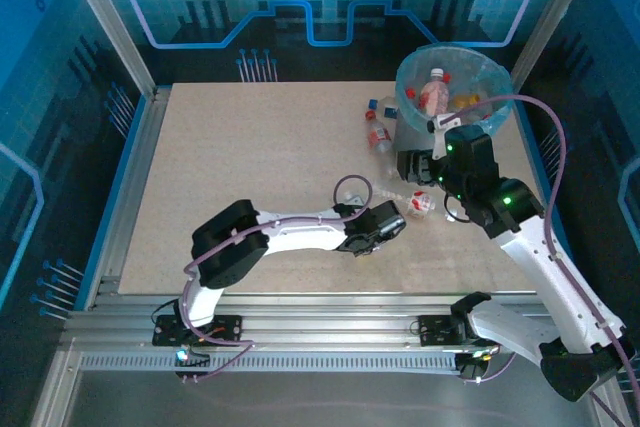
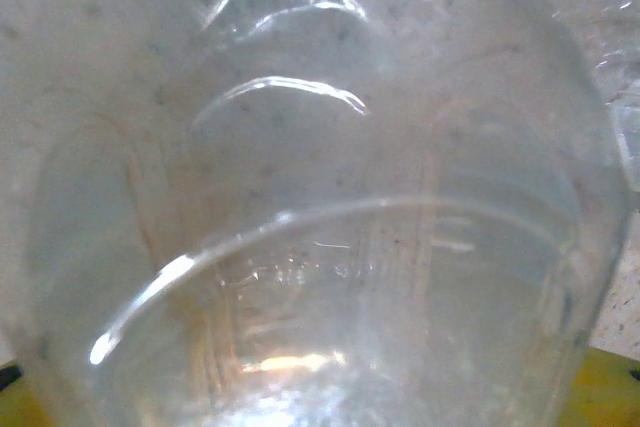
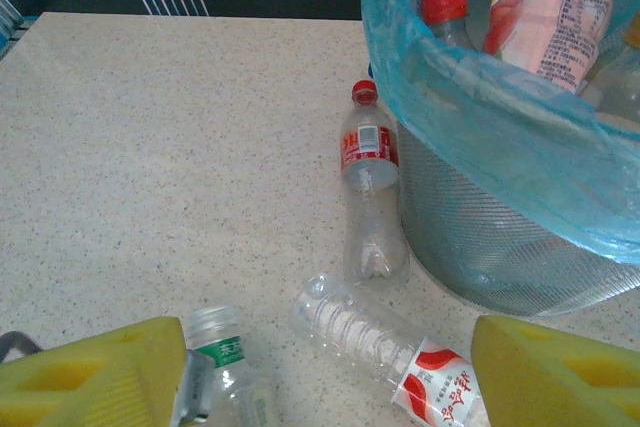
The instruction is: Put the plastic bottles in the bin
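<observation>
A clear plastic bottle [image 2: 330, 247] lies right against my left wrist camera, between the yellow pads [image 2: 610, 387]. My left gripper [image 1: 390, 219] is low on the table beside a red-and-white-labelled bottle [image 1: 418, 203]; its grip is hidden. My right gripper [image 3: 325, 387] hangs open above that clear bottle [image 3: 390, 337] and a green-labelled, white-capped bottle [image 3: 215, 357]. A red-labelled, red-capped bottle [image 3: 370, 187] lies against the bin [image 3: 500, 197]. The bin [image 1: 455, 107], lined with a light-blue bag, holds a pink-labelled bottle [image 3: 555, 7] and a red-capped one [image 3: 445, 12].
More bottles [image 1: 380, 132] lie on the table just left of the bin, one with a blue cap [image 1: 372, 104]. A purple cable loop [image 1: 350, 187] arches over the left wrist. The metal frame [image 1: 140, 137] edges the table's left side.
</observation>
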You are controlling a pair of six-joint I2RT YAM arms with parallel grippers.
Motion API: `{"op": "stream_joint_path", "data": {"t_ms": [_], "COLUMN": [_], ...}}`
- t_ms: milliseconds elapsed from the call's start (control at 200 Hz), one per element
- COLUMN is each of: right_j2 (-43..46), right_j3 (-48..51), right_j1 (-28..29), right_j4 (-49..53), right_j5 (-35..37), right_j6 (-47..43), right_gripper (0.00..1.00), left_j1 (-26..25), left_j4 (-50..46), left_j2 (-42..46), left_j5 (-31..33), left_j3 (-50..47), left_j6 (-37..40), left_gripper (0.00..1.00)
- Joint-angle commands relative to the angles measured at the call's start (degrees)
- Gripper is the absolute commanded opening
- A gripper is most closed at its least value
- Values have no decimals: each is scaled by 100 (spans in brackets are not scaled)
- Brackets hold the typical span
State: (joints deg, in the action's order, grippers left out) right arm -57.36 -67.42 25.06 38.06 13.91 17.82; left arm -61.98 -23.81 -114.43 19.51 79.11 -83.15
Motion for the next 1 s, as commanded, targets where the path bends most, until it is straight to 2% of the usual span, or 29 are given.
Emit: {"op": "stream_joint_path", "data": {"t_ms": [0, 115, 190, 390, 530, 770, 850, 995], "right_j2": [-6, -160, -319, -745, -888, -688, -526, -364], "right_j3": [-219, -266, -380, -762, -860, -754, -662, -541], "right_j1": [112, 217, 330, 718, 850, 851, 826, 744], "right_j4": [-13, -62, -54, -61, -203, -625, -809, -1046], "right_j5": [173, 174, 189, 325, 121, -850, -1196, -2041], "right_j6": [109, 151, 142, 111, 106, -215, -274, -332], "right_gripper": [76, 76, 76, 76, 76, 77, 77, 77], "left_j1": [28, 28, 19, 21, 19, 21, 19, 19], "left_j4": [-164, -213, 141, 1630, 1869, 2586, 2700, 2933], "left_j2": [657, 1190, 1618, 2764, 3278, 4122, 4402, 4962], "left_j5": [862, 1378, 1581, 1638, 1637, 879, 566, -9], "left_j3": [-132, -329, -666, -1793, -1958, -2434, -2626, -2980], "left_j6": [935, 1595, 2101, 3589, 4849, 7093, 7574, 8143], "left_gripper": [58, 58, 58, 55, 52, 51, 54, 51]}}
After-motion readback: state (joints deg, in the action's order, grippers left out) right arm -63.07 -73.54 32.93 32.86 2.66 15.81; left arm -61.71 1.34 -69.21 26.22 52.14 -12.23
